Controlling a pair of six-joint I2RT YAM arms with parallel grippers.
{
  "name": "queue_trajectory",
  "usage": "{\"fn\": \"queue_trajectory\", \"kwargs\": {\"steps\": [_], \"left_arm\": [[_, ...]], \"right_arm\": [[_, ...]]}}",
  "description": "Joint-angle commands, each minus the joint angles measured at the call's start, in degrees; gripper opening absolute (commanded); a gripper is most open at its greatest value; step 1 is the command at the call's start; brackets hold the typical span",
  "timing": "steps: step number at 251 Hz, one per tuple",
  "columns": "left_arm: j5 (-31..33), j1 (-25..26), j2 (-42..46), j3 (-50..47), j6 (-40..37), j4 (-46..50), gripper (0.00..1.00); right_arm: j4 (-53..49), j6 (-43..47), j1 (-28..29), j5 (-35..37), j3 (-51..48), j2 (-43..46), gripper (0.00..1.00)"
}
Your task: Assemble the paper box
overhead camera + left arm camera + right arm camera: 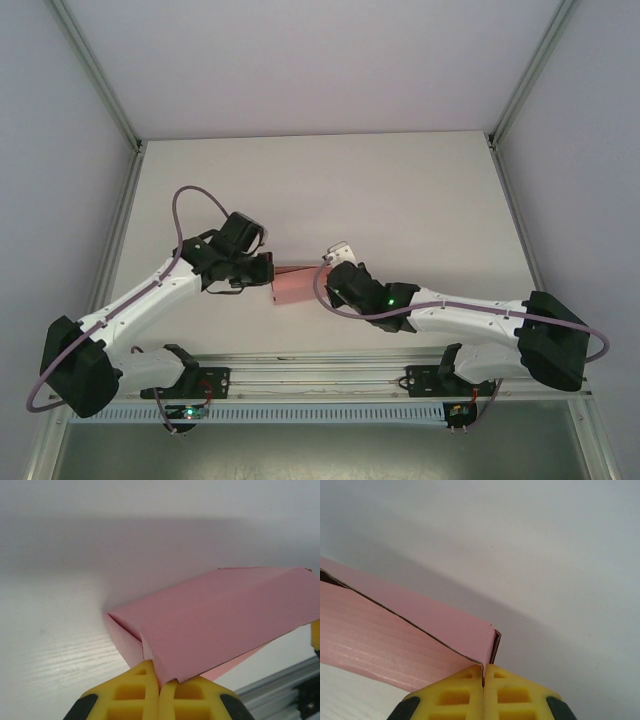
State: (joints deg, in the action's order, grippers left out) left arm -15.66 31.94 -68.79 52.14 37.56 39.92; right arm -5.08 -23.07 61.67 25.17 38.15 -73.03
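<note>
A pink paper box (294,288), partly folded, hangs between my two grippers over the middle of the white table (330,190). On its left end my left gripper (265,271) is shut; in the left wrist view its yellow fingers (137,690) pinch a card edge of the paper box (220,615) where folded panels meet. My right gripper (325,285) is shut on the right end. The right wrist view shows the yellow fingertips (455,692) clamping a corner of the paper box (395,635), with one flap overlapping another panel.
White walls with metal frame posts (100,75) enclose the table on three sides. A metal rail (330,365) with both arm bases runs along the near edge. The far half of the table is bare.
</note>
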Motion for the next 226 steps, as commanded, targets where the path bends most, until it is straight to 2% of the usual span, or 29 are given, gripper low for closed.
{"fn": "queue_trajectory", "kwargs": {"steps": [1, 98, 119, 153, 177, 226], "left_arm": [[-10.3, -1.1, -0.6, 1.3, 2.1, -1.4, 0.00], [-19.5, -7.7, -0.5, 0.6, 5.1, -2.7, 0.00], [-16.8, -7.8, -0.5, 1.7, 2.9, 0.1, 0.00], [-16.5, -7.9, -1.2, 1.6, 0.4, 1.1, 0.00], [-12.9, -7.8, -1.7, 1.4, -3.0, 3.6, 0.00], [-7.0, -4.9, 0.1, -4.4, -3.6, -1.1, 0.00]], "right_arm": [[-6.9, 1.7, 1.2, -2.2, -0.9, -2.7, 0.00], [-7.0, 2.2, 1.4, -3.2, -1.6, -3.2, 0.00], [-6.8, 2.1, 1.4, -3.0, -1.7, -3.3, 0.00], [-7.6, 2.0, 1.3, -2.3, -1.4, -3.7, 0.00], [-7.5, 1.2, 1.4, -1.8, -1.6, -3.3, 0.00], [-6.4, 0.6, 1.3, -2.3, -2.1, -2.7, 0.00]]}}
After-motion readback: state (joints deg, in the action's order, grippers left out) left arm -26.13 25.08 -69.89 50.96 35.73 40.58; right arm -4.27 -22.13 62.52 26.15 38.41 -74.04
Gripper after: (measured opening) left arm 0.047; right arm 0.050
